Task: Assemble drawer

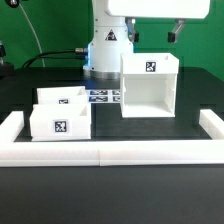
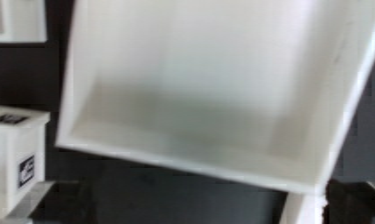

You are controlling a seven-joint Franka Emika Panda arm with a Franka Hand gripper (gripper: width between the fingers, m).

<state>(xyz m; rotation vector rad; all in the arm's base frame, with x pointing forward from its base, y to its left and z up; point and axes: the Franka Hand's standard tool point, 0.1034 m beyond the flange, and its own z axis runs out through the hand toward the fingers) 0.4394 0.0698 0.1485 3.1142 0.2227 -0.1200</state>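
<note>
A black flat table (image 1: 150, 135) fills the scene, bordered along its front and both sides by long white foam-like rails (image 1: 110, 153). The robot's white arm (image 1: 105, 50) rises from the far edge.

The largest part of the drawer, a white plastic box housing (image 1: 150, 88), stands upright on the table towards the exterior view's right, with a black-and-white square marker near its top. In the wrist view a broad, blurred white panel of this housing (image 2: 210, 90) fills over half the frame.

Two small white open-topped trays sit well apart from the housing, on the exterior view's left. The rear tray (image 1: 62, 97) stands just behind the front tray (image 1: 58, 122), which shows a square marker on its near wall. A corner of one tray (image 2: 15, 150) appears in the wrist view, beside the housing.

A thin flat white marker board (image 1: 103, 97) lies between the trays and the housing.

The two-finger gripper (image 1: 152, 30) hangs above the housing, cut off by the frame's top. It seems clear of the housing, and its fingers stand wide apart.
</note>
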